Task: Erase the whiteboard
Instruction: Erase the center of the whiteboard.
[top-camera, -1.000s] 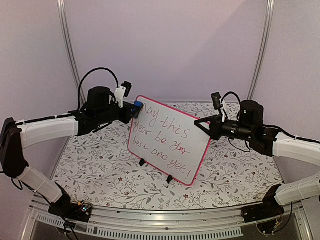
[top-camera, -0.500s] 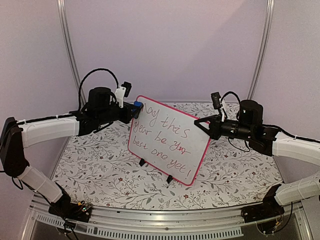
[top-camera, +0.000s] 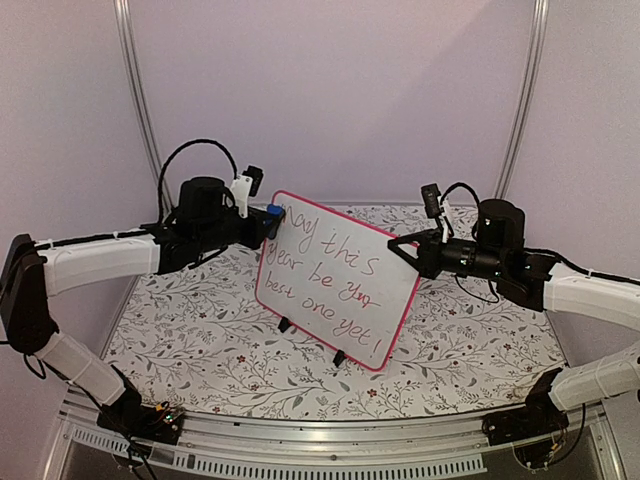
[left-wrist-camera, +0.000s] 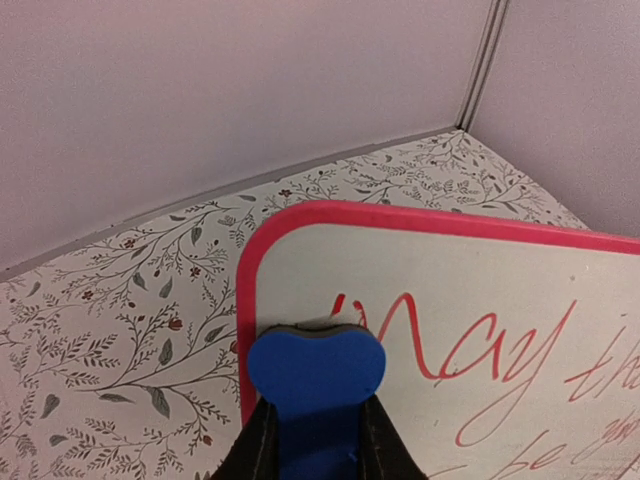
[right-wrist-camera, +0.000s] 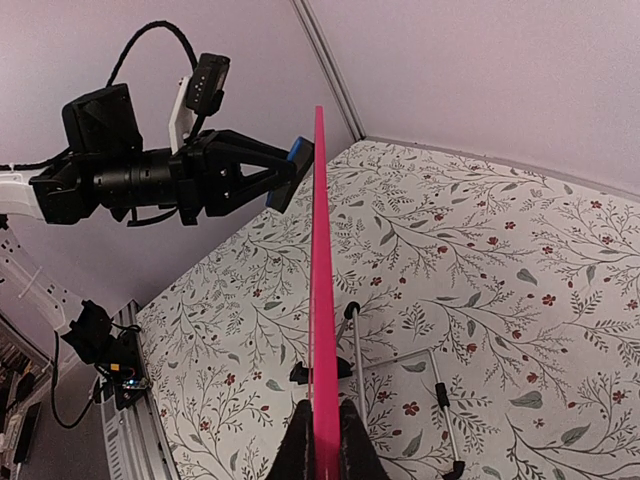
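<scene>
The whiteboard (top-camera: 335, 280) stands tilted on two small black feet in the middle of the table, white with a pink-red frame and red handwriting. My left gripper (top-camera: 264, 222) is shut on a small blue eraser (left-wrist-camera: 315, 372), pressed against the board's top left corner beside the first red letter. The left wrist view shows the board's corner (left-wrist-camera: 450, 330) close up. My right gripper (top-camera: 405, 250) is shut on the board's right edge; the right wrist view shows that pink edge (right-wrist-camera: 322, 300) end-on between the fingers (right-wrist-camera: 299, 452), with the left gripper (right-wrist-camera: 283, 175) beyond.
The table (top-camera: 190, 330) has a floral-patterned cover. A wire stand (right-wrist-camera: 400, 380) props the board from behind. Pale walls close the back and sides, with metal posts (top-camera: 135, 90) in the corners. A metal rail (top-camera: 330, 440) runs along the near edge.
My left gripper with the eraser has stayed at the board's top corner. The right arm and the board stay put.
</scene>
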